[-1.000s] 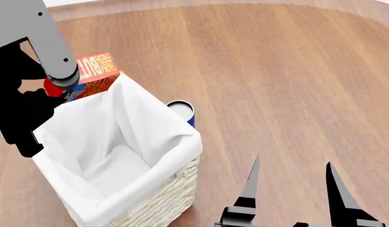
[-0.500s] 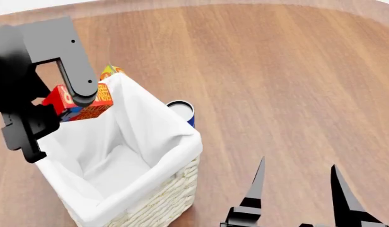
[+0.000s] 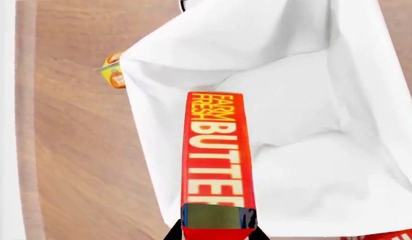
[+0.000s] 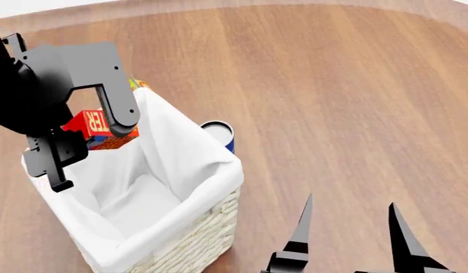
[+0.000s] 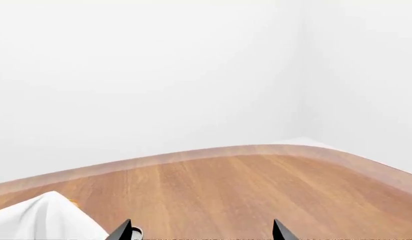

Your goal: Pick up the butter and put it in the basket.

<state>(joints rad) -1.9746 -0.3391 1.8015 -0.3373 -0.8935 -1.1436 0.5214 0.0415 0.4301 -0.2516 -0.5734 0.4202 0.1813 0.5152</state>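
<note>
The butter (image 4: 95,128) is a small red carton with yellow lettering, held in my left gripper (image 4: 90,136) over the left part of the basket's opening. In the left wrist view the butter (image 3: 218,150) runs lengthwise out from my left gripper (image 3: 216,235), whose jaws are shut on its near end, above the white lining. The basket (image 4: 195,239) is tall, woven, with white cloth (image 4: 154,170) folded over its rim. My right gripper (image 4: 347,242) is open and empty, low at the front right, well clear of the basket; only its fingertips (image 5: 125,231) show in the right wrist view.
A blue can with a white top (image 4: 218,134) stands against the basket's far right side. A small yellow-orange pack (image 4: 135,85) peeks out behind the basket; it also shows in the left wrist view (image 3: 113,71). The wooden tabletop (image 4: 347,102) stretches to the right and back.
My left gripper has carried the butter toward me, from behind the basket's far rim to over its opening. The right gripper has barely shifted.
</note>
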